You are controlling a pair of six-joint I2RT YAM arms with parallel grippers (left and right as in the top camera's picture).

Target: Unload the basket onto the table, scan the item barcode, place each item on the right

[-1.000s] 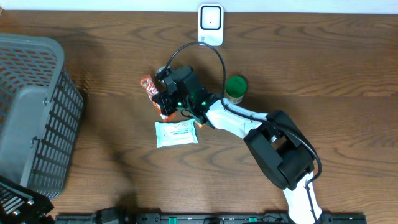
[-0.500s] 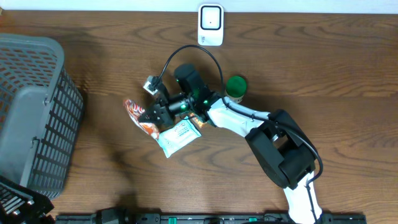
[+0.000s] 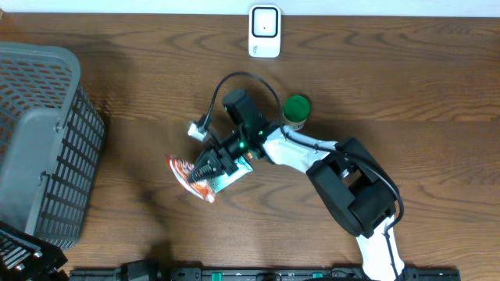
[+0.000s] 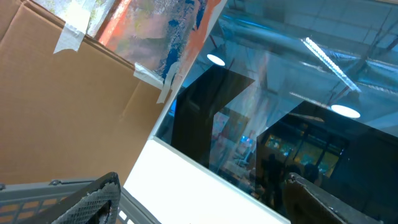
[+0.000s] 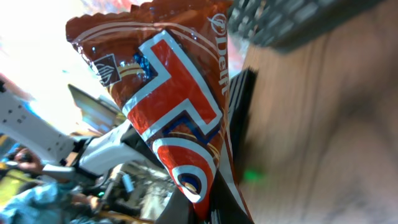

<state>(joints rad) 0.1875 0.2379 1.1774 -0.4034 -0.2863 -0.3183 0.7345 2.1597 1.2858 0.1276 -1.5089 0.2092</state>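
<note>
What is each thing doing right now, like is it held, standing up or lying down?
Red shiny snack packet: gripped by the right hand.
Right hand: shut on the packet.
Left hand: open, holding nothing.
White and teal flat packet: lying on the table, partly under the right arm.
Green-topped round can: standing upright.
White plastic barcode scanner: at the table's back edge, untouched.
Grey plastic mesh basket: at the left, open on top.

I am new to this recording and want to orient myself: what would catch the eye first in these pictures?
The red-and-white snack packet pinched in the right gripper, just left of centre in the overhead view, stands out most; it also fills the right wrist view. Next come the big grey mesh basket at the left edge and the white scanner at the far edge.
</note>
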